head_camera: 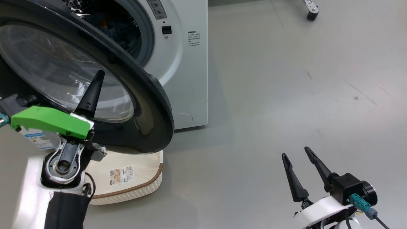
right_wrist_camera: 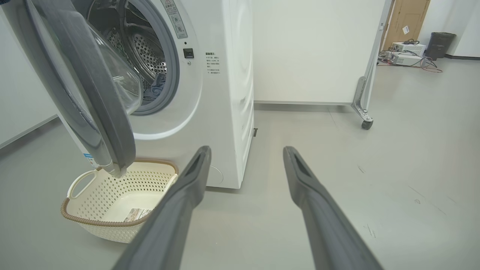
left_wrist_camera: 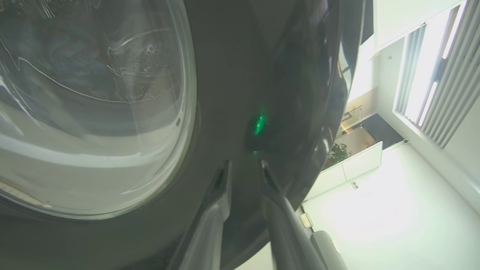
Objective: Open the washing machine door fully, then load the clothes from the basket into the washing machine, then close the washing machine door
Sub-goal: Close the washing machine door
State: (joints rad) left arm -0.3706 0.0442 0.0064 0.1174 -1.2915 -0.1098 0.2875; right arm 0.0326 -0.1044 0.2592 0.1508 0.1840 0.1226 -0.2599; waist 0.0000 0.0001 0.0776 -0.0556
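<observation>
A: door state?
B: door part open, swung out at the left of the washer opening. its lower edge hangs over the basket.
A: clothes?
B: clothes in the drum, blue fabric lying low behind the gasket. basket sits on the floor just in front of the washer, label on its inner bottom.
A: left gripper?
B: left gripper at the door's outer face, tips at the black rim just beside the glass. jaws a narrow gap apart, nothing between them. real contact with the rim: can't tell.
A: right?
B: right gripper low right in head view, well apart from the washer, above the floor. jaws wide apart, holding nothing.
</observation>
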